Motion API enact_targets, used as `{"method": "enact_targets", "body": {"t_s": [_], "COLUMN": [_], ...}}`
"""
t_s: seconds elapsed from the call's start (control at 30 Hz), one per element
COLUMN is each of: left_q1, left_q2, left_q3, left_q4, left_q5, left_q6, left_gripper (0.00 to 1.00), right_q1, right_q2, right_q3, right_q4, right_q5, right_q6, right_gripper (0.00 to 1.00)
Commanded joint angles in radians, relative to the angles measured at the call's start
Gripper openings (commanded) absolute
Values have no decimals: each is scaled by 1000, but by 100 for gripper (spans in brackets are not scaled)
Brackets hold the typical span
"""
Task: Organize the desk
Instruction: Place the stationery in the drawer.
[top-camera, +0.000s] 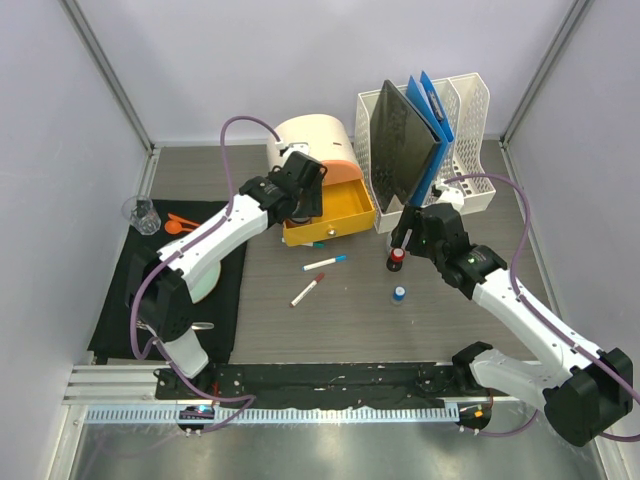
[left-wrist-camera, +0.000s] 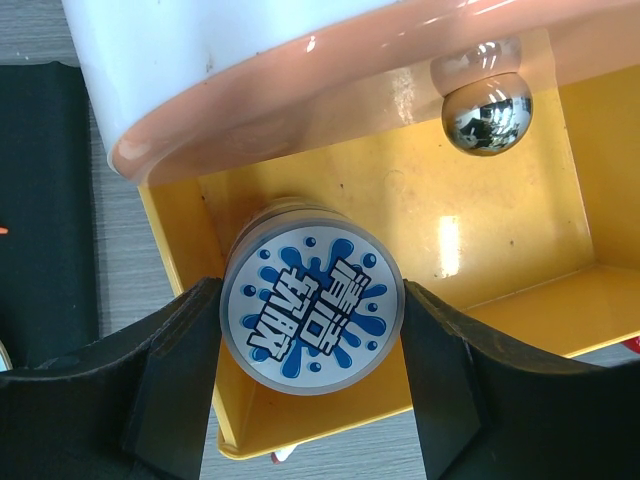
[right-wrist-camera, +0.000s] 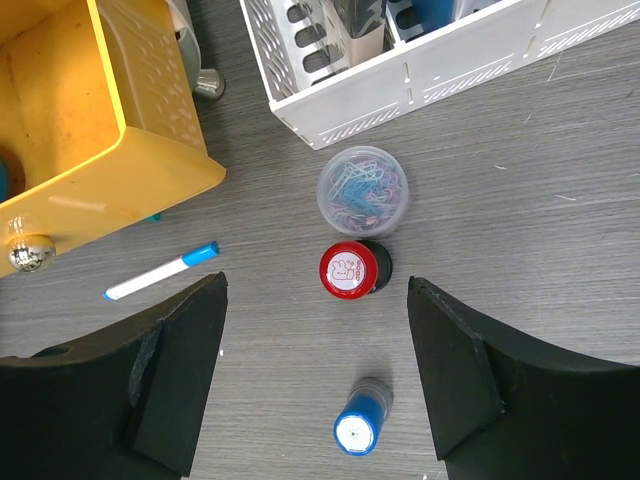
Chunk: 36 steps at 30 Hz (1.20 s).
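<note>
Left gripper (left-wrist-camera: 312, 335) clamps tin (left-wrist-camera: 312, 312) inside drawer (left-wrist-camera: 520, 240), upper centre | Right gripper (right-wrist-camera: 315, 295) spread over red bottle (right-wrist-camera: 347, 270) | Loose on desk (top-camera: 340, 335): pens (top-camera: 325, 263), blue bottle (right-wrist-camera: 358, 432)

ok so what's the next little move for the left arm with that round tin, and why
Probably lower it slightly, then release. The left gripper is closed on the round tin, which sits within the open yellow drawer near one side wall. Whether the tin touches the drawer floor is unclear, so a small descent before letting go seems safest.
</note>
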Motion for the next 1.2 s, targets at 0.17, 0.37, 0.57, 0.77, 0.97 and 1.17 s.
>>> {"method": "enact_targets", "body": {"t_s": [0.17, 0.37, 0.57, 0.77, 0.97, 1.17], "left_q1": [-5, -5, -5, -5, -5, -5], "left_q2": [-6, -5, -2, -2, -2, -11], "left_q3": [19, 31, 42, 43, 52, 63], "left_q4": [38, 34, 22, 21, 21, 17], "left_q5": [-34, -36, -39, -36, -36, -34], "left_q6": [9, 13, 16, 19, 20, 20], "left_gripper": [45, 49, 60, 71, 80, 82], "right_q1": [-5, -7, -7, -7, -8, -10], "right_q2": [-6, -3, -7, -9, -15, -20], "right_q3": [12, 15, 11, 9, 6, 5], "right_q4": [29, 31, 29, 29, 29, 29], "right_q5": [-4, -7, -5, -5, -7, -4], "right_q6": [-7, -5, -5, -5, -5, -4], "right_gripper": [78, 78, 78, 78, 78, 78]}}
